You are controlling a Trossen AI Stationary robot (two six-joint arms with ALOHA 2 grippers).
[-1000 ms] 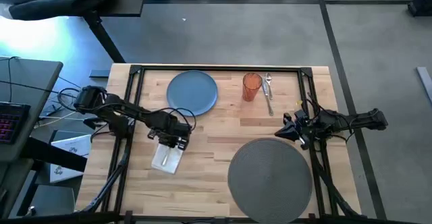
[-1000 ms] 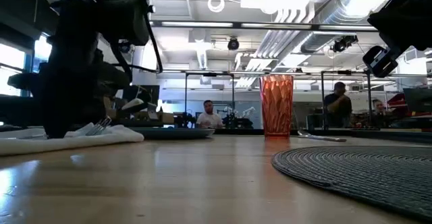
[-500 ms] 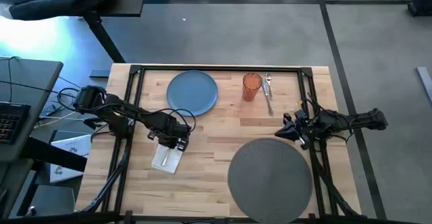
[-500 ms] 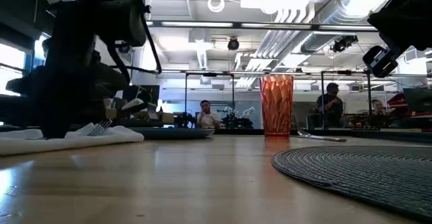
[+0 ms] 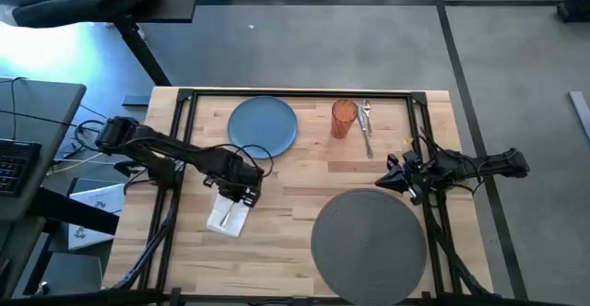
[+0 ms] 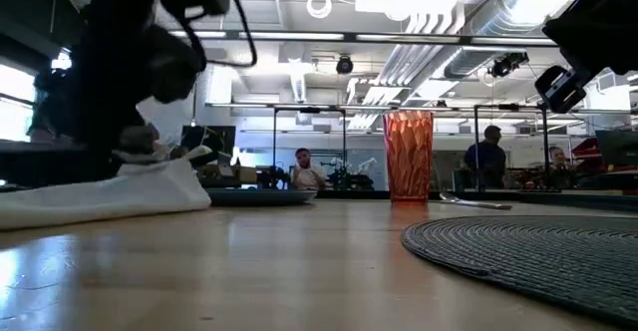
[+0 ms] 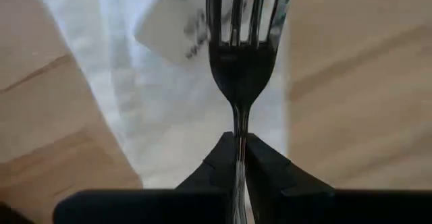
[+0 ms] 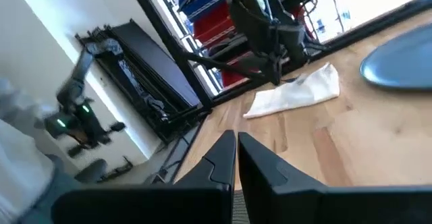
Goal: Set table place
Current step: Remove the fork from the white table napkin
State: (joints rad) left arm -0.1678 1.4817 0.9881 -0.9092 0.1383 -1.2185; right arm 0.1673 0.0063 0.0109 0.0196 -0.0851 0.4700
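Even overhead light fills the high view, with soft, short shadows under the arms on the pale surface [image 5: 295, 182]. In the low view, bright ceiling strips glare behind, leaving the left arm a dark, smeared silhouette, and the near wood is out of focus with a pale sheen. The left wrist view is blurred, the fork [image 7: 241, 62] hazy over the washed-out napkin [image 7: 169, 109]. The right wrist view's windows are blown white.

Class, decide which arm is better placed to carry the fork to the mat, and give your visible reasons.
Left. Its gripper is already shut on the fork, above the napkin. The right gripper holds nothing, though it sits beside the mat.
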